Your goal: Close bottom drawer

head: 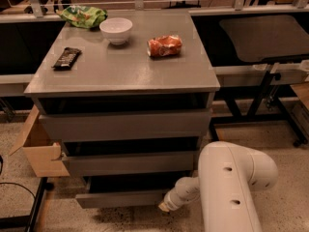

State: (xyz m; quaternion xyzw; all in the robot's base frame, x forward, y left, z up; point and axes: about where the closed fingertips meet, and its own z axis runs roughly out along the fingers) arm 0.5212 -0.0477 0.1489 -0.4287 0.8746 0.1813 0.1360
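The grey cabinet [120, 76] is standing in the middle with three drawers. The white arm [227, 187] is bending low at the near right. The bottom drawer [120, 198] is sitting lowest, close to the floor, and is sticking out a little. A brown box [41, 153] is sitting open on the left. A green bag [83, 16], a white bowl [116, 30], an orange can [164, 46] and a dark bar [66, 57] are lying on top. The gripper [165, 207] is resting at the right end of the drawer's front. I cannot tell if it is open or closed.
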